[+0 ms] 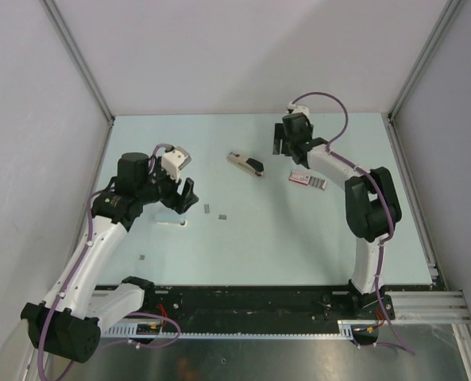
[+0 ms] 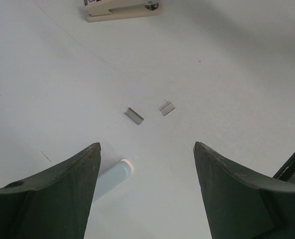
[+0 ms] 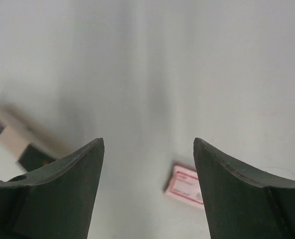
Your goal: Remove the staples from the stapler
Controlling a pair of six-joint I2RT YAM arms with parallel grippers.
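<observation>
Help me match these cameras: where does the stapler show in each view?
Top external: the stapler lies mid-table, toward the far edge.
Left wrist: at the top edge, left of centre.
Right wrist: blurred, at the left edge.
Shared landmark: the pink-and-white box, in top and right wrist views only.

I count one stapler point(image 1: 245, 163) and one pink-and-white box point(image 1: 308, 179), the box just beside the right gripper point(image 1: 289, 151). There are three short staple strips: two point(image 1: 207, 209) point(image 1: 222, 214) ahead of the left gripper point(image 1: 184, 198), one point(image 1: 143, 256) behind it. One pale blue tube point(image 1: 171, 221) lies under that gripper.
</observation>
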